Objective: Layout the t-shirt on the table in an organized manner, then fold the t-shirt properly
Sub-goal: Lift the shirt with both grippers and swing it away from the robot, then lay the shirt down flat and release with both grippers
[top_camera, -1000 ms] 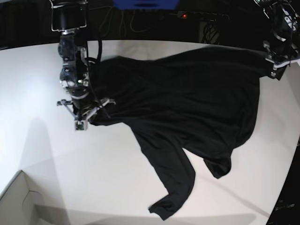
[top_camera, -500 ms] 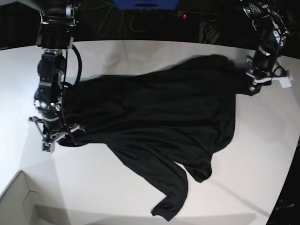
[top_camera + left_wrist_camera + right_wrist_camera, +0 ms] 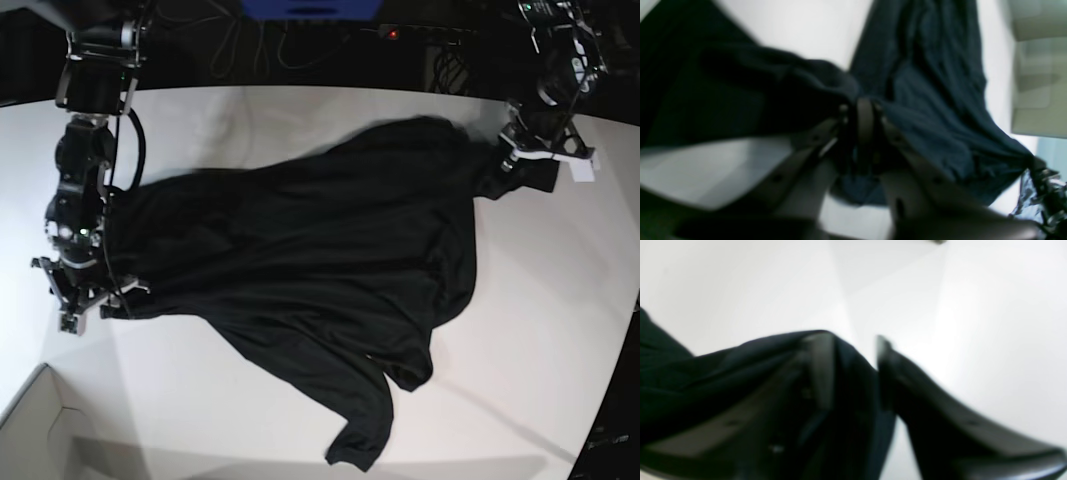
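Note:
The black t-shirt (image 3: 320, 250) lies spread and wrinkled across the white table (image 3: 250, 400), with one long sleeve (image 3: 370, 430) trailing toward the front edge. My left gripper (image 3: 505, 170) is at the shirt's far right end. In the left wrist view its fingers (image 3: 862, 106) stand close together, pinching a fold of the t-shirt (image 3: 933, 100). At the shirt's left end is my right gripper (image 3: 80, 310). The right wrist view shows its jaws (image 3: 851, 340) apart, with t-shirt fabric (image 3: 723, 366) draped over one finger (image 3: 820, 366) and low over the table (image 3: 973, 323).
A white box corner (image 3: 40, 430) sits at the front left of the table. Dark background with cables and a blue object (image 3: 310, 8) runs behind the table's far curved edge. The box also shows in the left wrist view (image 3: 1037, 83).
Both arms moved toward the base view's left and dragged the shirt with them. The right gripper's jaws have come apart. The shirt's right end now lies further in from the table edge.

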Action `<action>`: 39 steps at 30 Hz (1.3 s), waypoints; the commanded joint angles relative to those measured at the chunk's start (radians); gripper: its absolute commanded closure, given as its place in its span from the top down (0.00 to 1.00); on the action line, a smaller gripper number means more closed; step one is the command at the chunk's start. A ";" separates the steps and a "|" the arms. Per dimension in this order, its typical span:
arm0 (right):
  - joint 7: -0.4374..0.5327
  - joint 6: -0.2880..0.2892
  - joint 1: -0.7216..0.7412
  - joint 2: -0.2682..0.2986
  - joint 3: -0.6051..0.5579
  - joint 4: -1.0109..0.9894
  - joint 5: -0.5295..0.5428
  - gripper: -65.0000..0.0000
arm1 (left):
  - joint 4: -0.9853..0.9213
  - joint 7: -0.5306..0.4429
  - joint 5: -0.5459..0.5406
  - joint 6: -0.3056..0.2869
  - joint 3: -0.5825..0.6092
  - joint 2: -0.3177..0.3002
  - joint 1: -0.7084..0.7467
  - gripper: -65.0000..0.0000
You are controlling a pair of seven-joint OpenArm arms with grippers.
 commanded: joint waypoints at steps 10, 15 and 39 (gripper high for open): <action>0.030 0.000 -0.184 -0.065 0.027 0.291 0.004 0.60 | 0.087 -0.011 -0.034 -0.001 -0.004 -0.014 0.001 0.42; 0.030 0.000 -0.317 -0.155 0.012 0.344 0.004 0.60 | 0.058 -0.011 -0.019 -0.001 -0.009 -0.014 -0.103 0.50; 0.031 0.000 -0.506 -0.166 -0.072 0.406 0.004 0.60 | -0.416 -0.023 0.296 0.000 0.189 -0.014 -0.424 0.38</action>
